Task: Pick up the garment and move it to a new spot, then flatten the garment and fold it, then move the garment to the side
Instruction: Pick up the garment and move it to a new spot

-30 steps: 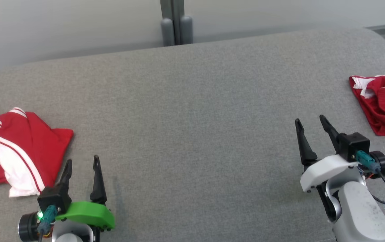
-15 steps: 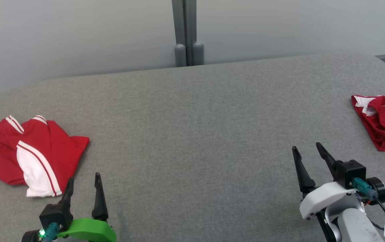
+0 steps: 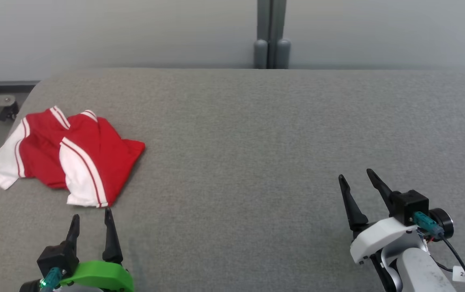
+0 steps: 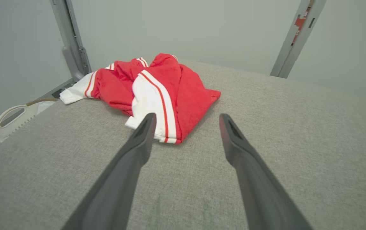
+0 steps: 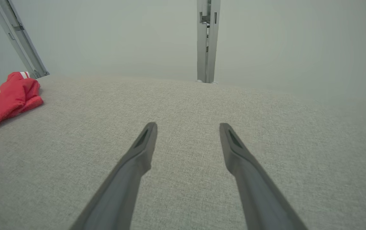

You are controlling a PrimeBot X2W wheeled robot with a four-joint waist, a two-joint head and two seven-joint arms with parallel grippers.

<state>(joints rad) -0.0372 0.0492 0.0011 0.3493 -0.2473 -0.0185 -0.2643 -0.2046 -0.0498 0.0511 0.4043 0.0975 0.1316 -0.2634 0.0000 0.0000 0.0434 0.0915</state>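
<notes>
On the grey table the red garment lies rumpled just ahead of the left gripper, spread empty like the right gripper; pick-up seems next, calling for a forward reach and pinch.

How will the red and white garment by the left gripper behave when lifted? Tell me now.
Likely floppy: the garment lies crumpled in soft folds, so it should drape and sag from one pinch. Probably light for its size, being thin cloth. Pushed, it would probably bunch rather than slide on the textured grey surface.
</notes>
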